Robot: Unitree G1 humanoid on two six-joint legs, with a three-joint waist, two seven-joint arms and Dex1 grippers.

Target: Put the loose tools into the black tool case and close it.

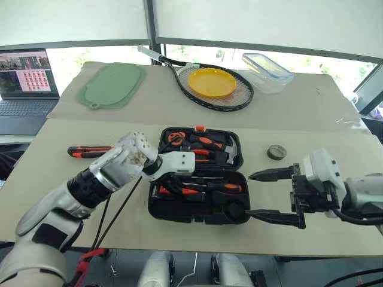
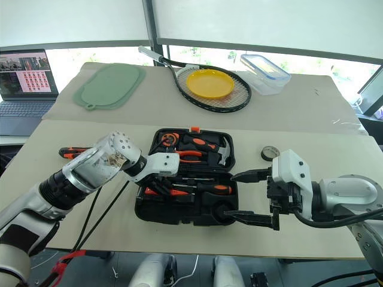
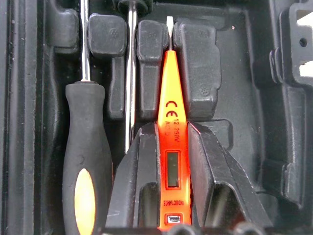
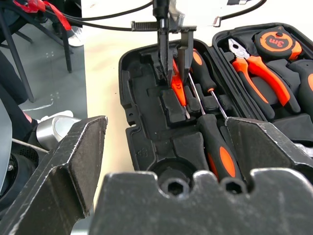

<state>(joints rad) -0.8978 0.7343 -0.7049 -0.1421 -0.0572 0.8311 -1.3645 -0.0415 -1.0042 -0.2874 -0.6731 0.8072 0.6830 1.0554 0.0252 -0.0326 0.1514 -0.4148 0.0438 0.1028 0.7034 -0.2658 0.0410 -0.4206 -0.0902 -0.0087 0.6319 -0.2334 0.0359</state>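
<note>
My left pincer (image 3: 168,171) was clenched on the tester pen (image 3: 168,122), inside the near half of the open tool case (image 1: 157,209) on the table (image 1: 311,173). The pen's long axis ran parallel to the two screwdrivers (image 3: 85,161) seated beside it, its metal tip pointing away from my wrist into a moulded slot. Its body read "CE", "12-250V" and "INDUCTANCE", with a small display window between my fingers. The right wrist view showed the pen held nearly flat along its recess and, in the lid half, a tape measure (image 4: 278,43) marked "3m" beside the orange-handled pliers (image 4: 254,66). My right pincer (image 1: 272,194) stood released, fingers wide apart, just right of the case. In the head views the utility knife (image 1: 87,151) lay lengthwise left of the case, the tape roll (image 1: 276,152) to its right.
</note>
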